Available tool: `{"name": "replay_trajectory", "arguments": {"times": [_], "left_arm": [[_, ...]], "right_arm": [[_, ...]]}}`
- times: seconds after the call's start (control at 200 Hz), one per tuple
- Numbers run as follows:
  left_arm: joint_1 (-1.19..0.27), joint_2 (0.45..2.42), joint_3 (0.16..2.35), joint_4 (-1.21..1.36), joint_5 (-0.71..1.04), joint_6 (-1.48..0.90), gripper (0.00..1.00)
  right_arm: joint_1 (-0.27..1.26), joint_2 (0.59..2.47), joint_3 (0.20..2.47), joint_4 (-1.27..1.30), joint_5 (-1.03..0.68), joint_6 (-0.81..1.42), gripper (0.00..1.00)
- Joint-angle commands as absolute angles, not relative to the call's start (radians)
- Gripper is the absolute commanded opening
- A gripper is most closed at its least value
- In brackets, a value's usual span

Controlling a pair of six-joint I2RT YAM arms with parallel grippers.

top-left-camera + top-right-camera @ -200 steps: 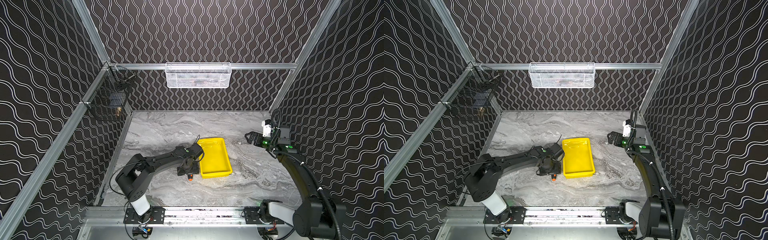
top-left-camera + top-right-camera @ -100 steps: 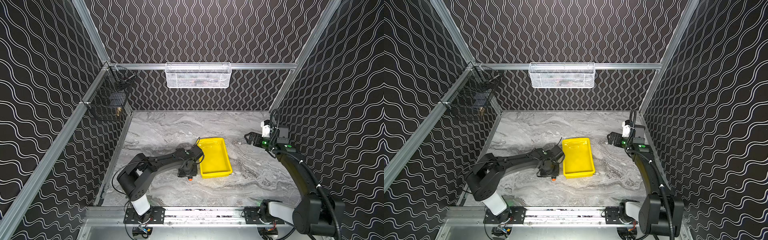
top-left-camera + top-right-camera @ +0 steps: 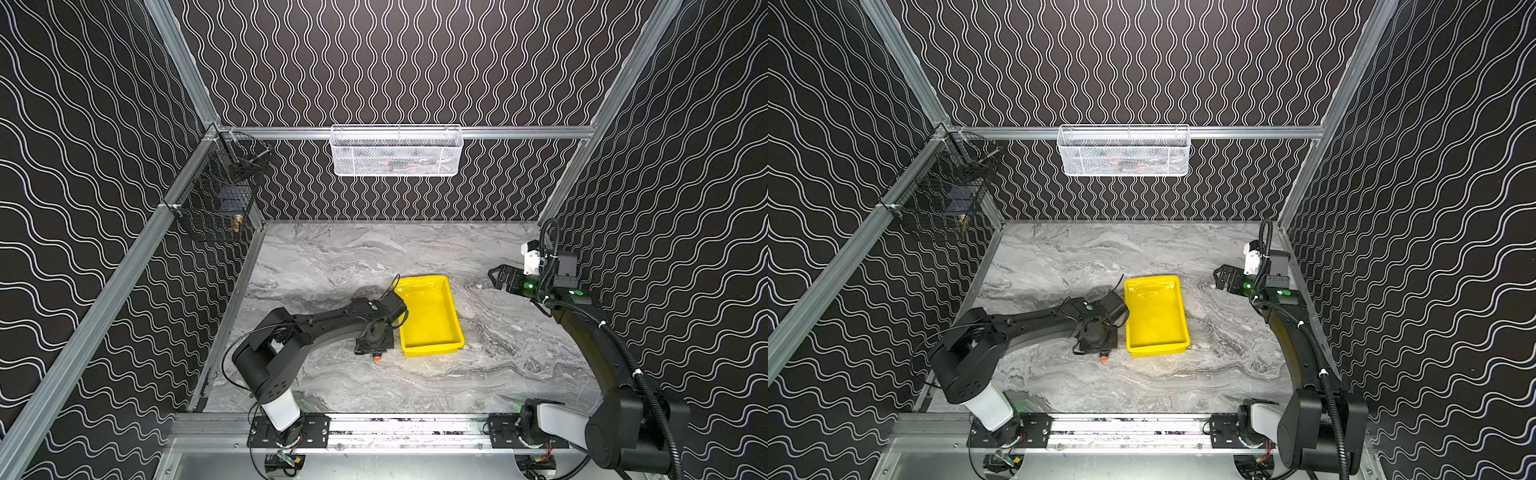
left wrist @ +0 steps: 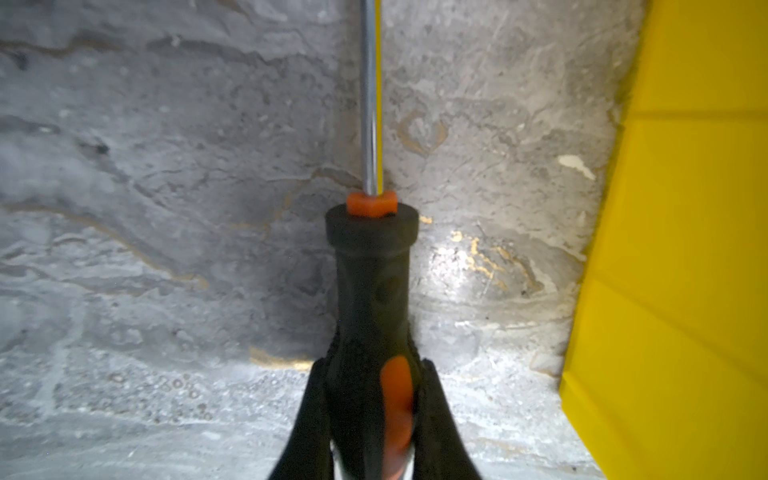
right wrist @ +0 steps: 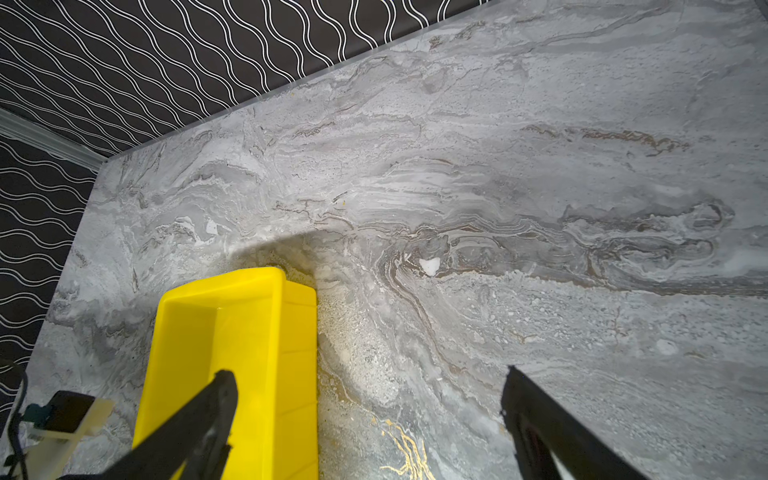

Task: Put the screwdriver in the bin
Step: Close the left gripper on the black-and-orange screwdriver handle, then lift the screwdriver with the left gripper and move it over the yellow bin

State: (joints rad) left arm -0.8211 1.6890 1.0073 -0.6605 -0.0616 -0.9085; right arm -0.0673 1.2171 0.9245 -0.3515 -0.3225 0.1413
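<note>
The screwdriver (image 4: 371,266) has a black-and-orange handle and a thin metal shaft. It lies on the marble table just left of the bin (image 3: 430,316), a shallow yellow tray. My left gripper (image 4: 371,374) is shut on the screwdriver's handle, both fingers pressed against its sides. In both top views the gripper body hides most of the tool; only the orange butt end (image 3: 377,357) (image 3: 1104,356) pokes out toward the front. My right gripper (image 5: 368,388) is open and holds nothing. It hovers over the table to the right of the bin (image 5: 232,353), near the right wall (image 3: 505,279).
A white wire mesh basket (image 3: 396,150) hangs on the back rail. A black wire cage basket (image 3: 216,203) hangs at the back left corner. The left arm (image 3: 316,328) stretches low across the table's left half.
My left gripper has come down onto the screwdriver beside the bin and shut on its handle. The right arm has hardly moved.
</note>
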Motion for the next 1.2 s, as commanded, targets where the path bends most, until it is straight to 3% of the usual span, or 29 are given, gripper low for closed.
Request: {"name": "replay_trajectory", "arguments": {"times": [0.0, 0.31, 0.495, 0.776, 1.196], "left_arm": [[-0.821, 1.676, 1.006, -0.67, -0.096, -0.888, 0.14], [-0.821, 1.63, 1.012, -0.701, -0.147, -0.87, 0.12], [-0.821, 1.583, 1.062, -0.756, -0.208, -0.825, 0.05], [-0.821, 1.534, 1.242, -0.865, -0.312, -0.763, 0.05], [-0.874, 1.732, 1.583, -0.832, -0.212, -0.616, 0.04]], "right_arm": [[-0.067, 1.207, 0.925, -0.333, -0.335, 0.132, 0.99], [-0.068, 1.216, 0.926, -0.314, -0.413, 0.131, 0.99], [-0.068, 1.226, 0.928, -0.31, -0.452, 0.134, 0.99], [-0.067, 1.218, 0.94, -0.335, -0.483, 0.12, 0.99], [-0.067, 1.201, 0.957, -0.375, -0.492, 0.106, 0.99]]}}
